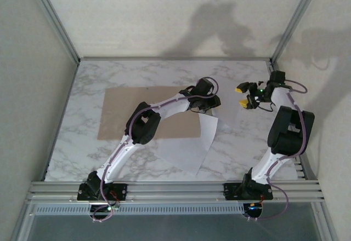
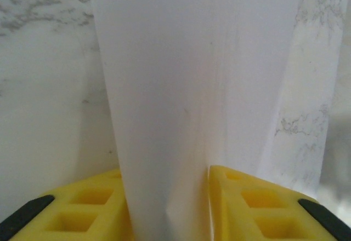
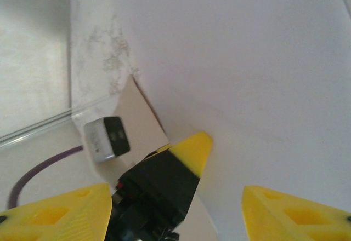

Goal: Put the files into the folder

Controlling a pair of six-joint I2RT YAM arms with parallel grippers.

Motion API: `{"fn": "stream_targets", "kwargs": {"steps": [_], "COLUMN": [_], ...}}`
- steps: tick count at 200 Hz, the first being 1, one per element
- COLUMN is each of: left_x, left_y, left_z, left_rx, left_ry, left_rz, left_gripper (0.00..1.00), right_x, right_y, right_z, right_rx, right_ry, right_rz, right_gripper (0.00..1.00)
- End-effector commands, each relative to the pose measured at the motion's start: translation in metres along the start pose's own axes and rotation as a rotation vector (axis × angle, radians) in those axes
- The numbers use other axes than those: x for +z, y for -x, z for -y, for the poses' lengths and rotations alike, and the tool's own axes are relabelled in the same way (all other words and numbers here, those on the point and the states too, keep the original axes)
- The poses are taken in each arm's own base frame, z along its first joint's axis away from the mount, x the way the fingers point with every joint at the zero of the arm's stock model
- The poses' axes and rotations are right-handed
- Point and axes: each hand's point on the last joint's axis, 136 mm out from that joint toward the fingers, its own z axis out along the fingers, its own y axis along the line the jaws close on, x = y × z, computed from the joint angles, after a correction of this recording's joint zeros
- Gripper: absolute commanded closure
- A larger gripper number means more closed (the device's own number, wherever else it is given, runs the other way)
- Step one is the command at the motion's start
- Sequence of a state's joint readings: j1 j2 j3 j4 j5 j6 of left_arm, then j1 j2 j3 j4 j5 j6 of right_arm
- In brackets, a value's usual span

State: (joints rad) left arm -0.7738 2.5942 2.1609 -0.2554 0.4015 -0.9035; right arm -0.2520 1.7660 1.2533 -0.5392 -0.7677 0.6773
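Note:
The tan folder [image 1: 123,115] lies flat and open on the marble table, left of centre. My left gripper [image 1: 207,108] hovers at its right edge, closing on the white files [image 1: 193,142], which curve down from it onto the table. In the left wrist view the files [image 2: 192,87] stand bunched between my left gripper's [image 2: 164,174] yellow fingers, touching both. My right gripper [image 1: 242,96] hangs open just right of it, holding nothing. In the right wrist view my right gripper [image 3: 175,197] faces the files [image 3: 247,60], a strip of folder [image 3: 137,115] and a left fingertip [image 3: 192,148].
The marble table [image 1: 247,142] is boxed in by pale walls with metal posts at the back corners [image 1: 282,38]. An aluminium rail [image 1: 175,189] carrying both arm bases runs along the near edge. My right arm's elbow [image 1: 289,128] rises near the right wall.

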Motion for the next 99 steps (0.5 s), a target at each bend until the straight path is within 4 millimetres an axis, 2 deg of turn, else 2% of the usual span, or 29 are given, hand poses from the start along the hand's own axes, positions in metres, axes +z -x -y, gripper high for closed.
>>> {"fn": "stream_targets", "kwargs": {"steps": [1,40,99], "left_x": [-0.01,-0.025,-0.058], "left_y": [-0.008,-0.004,0.006], "left_z": [0.02,0.04,0.07], "left_rx": [-0.032,-0.045,-0.074], "left_ry": [-0.06,-0.123,-0.237], "left_rz": [-0.044,-0.044,-0.035], "left_gripper": [0.64,0.64,0.66], "right_x": [-0.017,-0.033,-0.057], "right_y": [-0.011,-0.02,-0.032], "right_z": [-0.011,-0.022,-0.038], "right_rx": [0.028,0.052,0.079], "right_ry": [0.078,0.193,0.315], "right_rz": [-0.018,-0.027,-0.046], "right_gripper": [0.35,0.35,0.33]}}
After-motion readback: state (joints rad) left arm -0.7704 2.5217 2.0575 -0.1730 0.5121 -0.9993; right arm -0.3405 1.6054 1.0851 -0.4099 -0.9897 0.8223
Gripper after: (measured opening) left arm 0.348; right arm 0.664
